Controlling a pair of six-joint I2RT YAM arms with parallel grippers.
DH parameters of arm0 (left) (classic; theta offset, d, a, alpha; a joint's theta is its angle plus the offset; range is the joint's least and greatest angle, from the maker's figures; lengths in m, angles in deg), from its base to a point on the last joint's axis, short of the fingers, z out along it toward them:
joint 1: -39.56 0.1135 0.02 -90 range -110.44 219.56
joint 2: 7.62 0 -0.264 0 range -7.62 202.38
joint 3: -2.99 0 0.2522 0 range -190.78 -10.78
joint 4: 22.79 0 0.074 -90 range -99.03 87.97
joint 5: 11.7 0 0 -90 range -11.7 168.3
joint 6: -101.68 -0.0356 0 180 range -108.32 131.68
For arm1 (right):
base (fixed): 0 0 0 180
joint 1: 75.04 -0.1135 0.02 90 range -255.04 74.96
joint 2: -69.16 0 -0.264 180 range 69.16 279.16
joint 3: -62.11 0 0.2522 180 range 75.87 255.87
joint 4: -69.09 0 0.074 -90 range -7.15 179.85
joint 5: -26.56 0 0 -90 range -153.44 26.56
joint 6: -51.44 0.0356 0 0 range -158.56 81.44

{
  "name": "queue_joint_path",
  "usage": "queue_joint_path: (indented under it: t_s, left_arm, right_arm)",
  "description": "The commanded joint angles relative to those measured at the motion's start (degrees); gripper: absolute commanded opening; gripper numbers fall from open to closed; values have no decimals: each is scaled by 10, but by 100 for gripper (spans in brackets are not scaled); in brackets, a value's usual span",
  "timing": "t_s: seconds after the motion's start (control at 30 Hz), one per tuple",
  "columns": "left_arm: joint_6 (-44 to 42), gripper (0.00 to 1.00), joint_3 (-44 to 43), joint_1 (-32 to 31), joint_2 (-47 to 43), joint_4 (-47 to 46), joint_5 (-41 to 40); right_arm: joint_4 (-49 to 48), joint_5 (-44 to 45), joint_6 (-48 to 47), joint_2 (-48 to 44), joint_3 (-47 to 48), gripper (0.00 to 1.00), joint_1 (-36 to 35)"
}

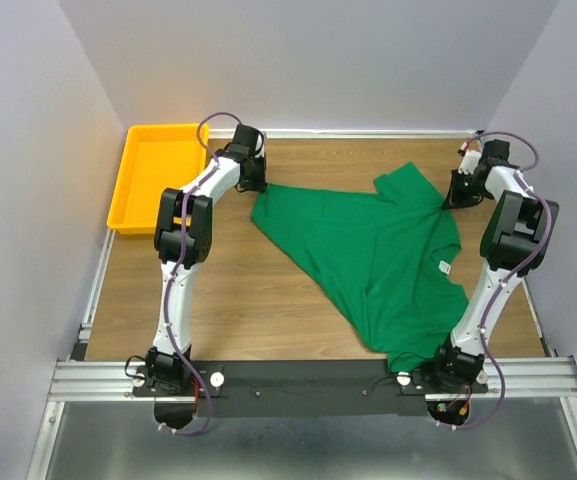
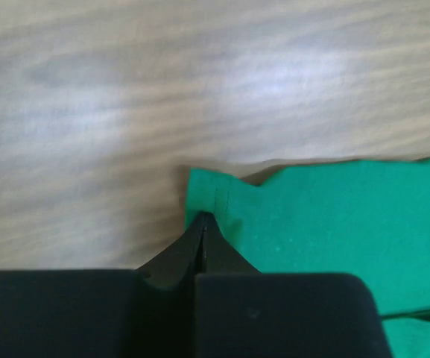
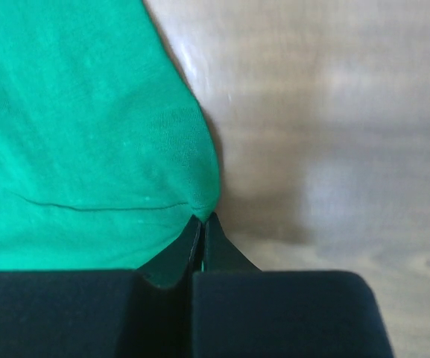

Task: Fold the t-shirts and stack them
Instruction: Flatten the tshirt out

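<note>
Big wooden surface (image 1: pixel 268 320), and the green t-shirt (image 1: pixel 368 250) sprawls across its middle and right side in a lopsided triangle, far from flat, one end trailing down to the near edge by the right arm's base. Here's the worry: both grips look like thin nips at the very margin of soft cloth, so a firm pull could slide the fabric free and drop that side in a heap. Uneven pulling would likely twist the body further, and the trailing end could drag over the near rail. The yellow tray (image 1: pixel 153 165) sits back left, apart from the shirt but close to the left arm, so a wide swing could knock it. Now the left hand (image 2: pixel 203 224): fingers pressed fully together, pinching the stitched hem corner, low by the wood. The right hand (image 3: pixel 203 222): also clamped tight, cloth gathering into its tips at an edge fold. The little white label (image 1: pixel 444 268) faces up.
</note>
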Motion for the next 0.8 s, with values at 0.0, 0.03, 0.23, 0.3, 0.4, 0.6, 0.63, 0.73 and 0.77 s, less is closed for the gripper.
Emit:
queue_joint_path:
  t_s: [0.0,0.03,0.23,0.3,0.4,0.6,0.63,0.73,0.77]
  left_arm:
    - [26,0,-64,19,43,22,37]
    - [33,0,-84,24,56,26,31]
    - [89,0,-209,63,73,18,27]
    - [90,12,-212,70,69,-1,48]
    - [73,40,-176,71,27,-28,56]
    - [5,44,81,69,-219,-174,64]
    - [-3,49,118,69,-293,-192,43]
    - [-15,62,288,71,-431,-266,-2]
    - [-5,66,317,75,-461,-277,-12]
  right_arm:
    - [13,-4,18,58,55,3,-20]
    - [13,-1,25,66,90,3,-23]
    - [-5,42,87,121,229,1,-33]
    - [-11,62,86,123,227,11,-40]
    - [-11,55,81,105,199,52,-39]
    - [-44,-91,-74,-61,60,99,-57]
    - [-27,-119,-87,-73,32,100,-64]
    - [59,-193,-165,-89,1,100,-115]
    - [59,-180,-162,-96,-20,100,-150]
